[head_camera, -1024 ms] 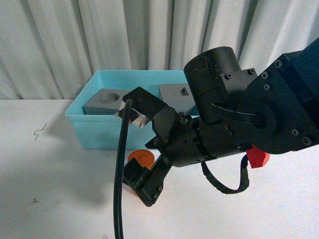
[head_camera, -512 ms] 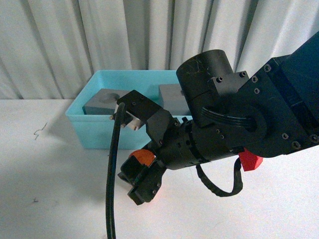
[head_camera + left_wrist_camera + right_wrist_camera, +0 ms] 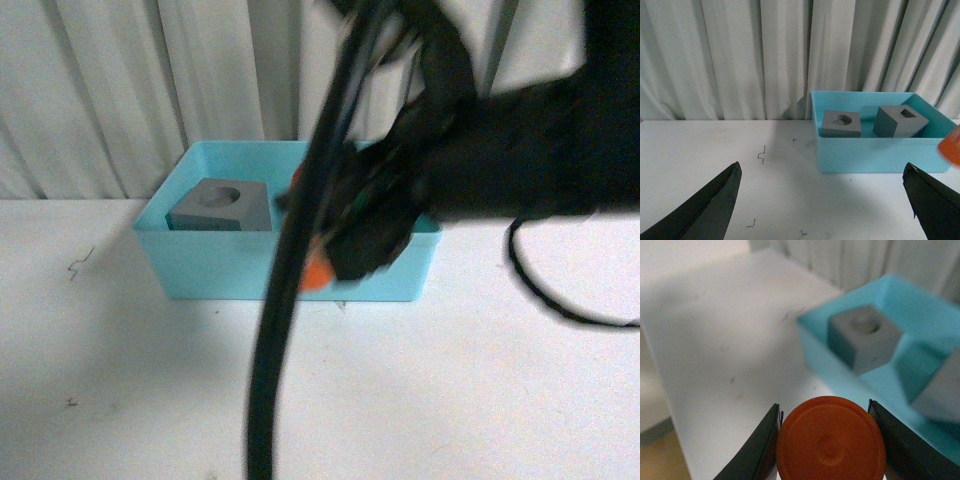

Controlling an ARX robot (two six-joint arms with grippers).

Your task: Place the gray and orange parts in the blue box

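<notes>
My right gripper is shut on the orange cylinder, whose round end faces the wrist camera. In the front view the blurred right arm holds the orange cylinder in the air at the front wall of the blue box. The gray cube with the round recess lies in the box; the other cube is hidden by the arm there. The left wrist view shows both gray cubes, round recess and triangular recess, in the blue box. My left gripper is open and empty over the white table.
A white table lies under everything, with small dark marks on it. Pale curtains hang close behind the box. A thick black cable hangs down in front of the front camera.
My right arm has lifted the orange cylinder off the table and swung it up and back to the box's front wall. The red part seen earlier is now hidden.
</notes>
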